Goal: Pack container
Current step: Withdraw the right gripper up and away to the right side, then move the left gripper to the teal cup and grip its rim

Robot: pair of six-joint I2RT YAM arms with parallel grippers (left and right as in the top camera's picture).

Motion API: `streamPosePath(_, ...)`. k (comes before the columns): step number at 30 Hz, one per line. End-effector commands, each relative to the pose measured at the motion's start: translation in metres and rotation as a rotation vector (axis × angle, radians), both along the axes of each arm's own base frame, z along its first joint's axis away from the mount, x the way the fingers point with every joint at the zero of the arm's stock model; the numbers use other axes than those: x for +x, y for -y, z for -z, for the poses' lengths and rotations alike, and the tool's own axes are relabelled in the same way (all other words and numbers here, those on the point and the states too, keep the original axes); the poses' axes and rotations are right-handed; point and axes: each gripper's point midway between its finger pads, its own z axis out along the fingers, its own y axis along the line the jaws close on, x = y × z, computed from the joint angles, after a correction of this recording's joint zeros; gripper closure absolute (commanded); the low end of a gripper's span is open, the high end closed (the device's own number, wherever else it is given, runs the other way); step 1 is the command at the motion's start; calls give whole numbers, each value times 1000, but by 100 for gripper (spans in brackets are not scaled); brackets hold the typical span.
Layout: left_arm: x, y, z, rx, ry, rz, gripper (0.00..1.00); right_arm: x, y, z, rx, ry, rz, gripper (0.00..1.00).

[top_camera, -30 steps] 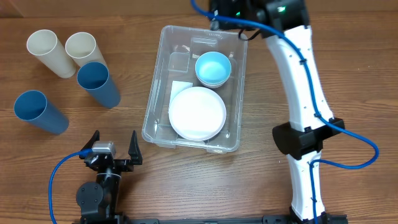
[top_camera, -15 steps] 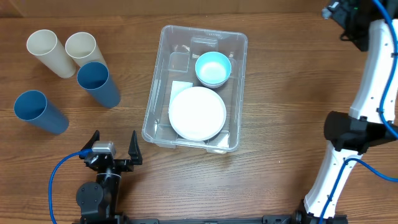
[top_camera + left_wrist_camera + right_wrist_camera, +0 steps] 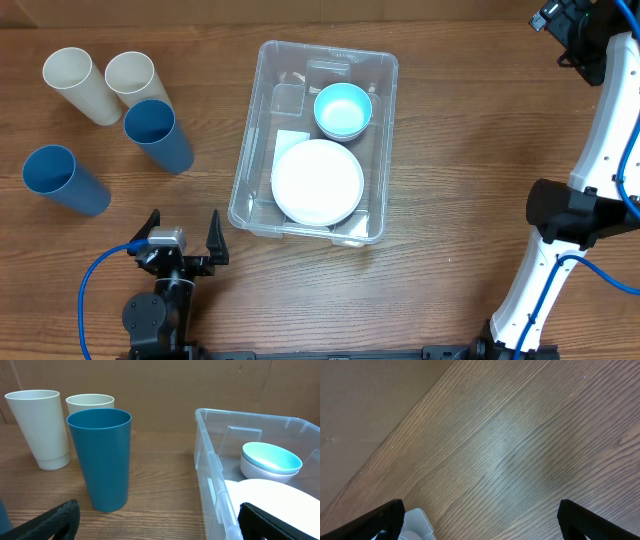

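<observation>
The clear container (image 3: 330, 49) stands mid-table, with a white plate (image 3: 317, 182) and a light blue bowl (image 3: 342, 110) inside it. My left gripper (image 3: 182, 232) is open and empty near the front edge, left of the container. In the left wrist view its gripper (image 3: 160, 527) faces a blue cup (image 3: 102, 457) and the container's wall (image 3: 210, 465), with the bowl (image 3: 270, 459) and plate (image 3: 272, 502) behind that wall. My right gripper (image 3: 566, 25) is at the far right back corner; its wrist view shows it (image 3: 480, 525) open over bare wood, with a container corner (image 3: 417, 522) at the lower left.
Two cream cups (image 3: 80, 85) (image 3: 135, 78) and two blue cups (image 3: 158, 134) (image 3: 65, 180) stand upright at the left. The right arm's white links (image 3: 600, 150) run down the right side. A cardboard wall (image 3: 160, 390) backs the table.
My right arm has swung from the container's far edge out to the table's far right back corner. The left arm, container, plate, bowl and cups have not moved.
</observation>
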Motion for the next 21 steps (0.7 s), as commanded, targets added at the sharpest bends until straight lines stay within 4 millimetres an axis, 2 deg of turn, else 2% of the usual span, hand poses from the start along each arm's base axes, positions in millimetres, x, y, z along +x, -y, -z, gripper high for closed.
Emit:
streamPosePath(1, 0, -3, -3, 13, 19, -12, 0, -1, 1, -5, -2, 13, 9, 0)
streamPosePath(6, 0, 6, -9, -45, 41, 35, 0, 0, 1, -5, -2, 15, 9, 0)
streamPosePath(10, 0, 5, -15, -276, 49, 23, 0, 2, 5, -7, -21, 24, 19, 0)
streamPosePath(13, -3, 6, -23, -305, 38, 23, 0, -2, 8, -5, 4, 16, 24, 0)
streamPosePath(16, -11, -4, -48, -255, 28, -44, 0, -7, 22, -5, 40, 22, 48, 0)
streamPosePath(21, -17, -15, -117, -202, 2, -113, 0, -16, 55, -5, 56, 33, 113, 0)
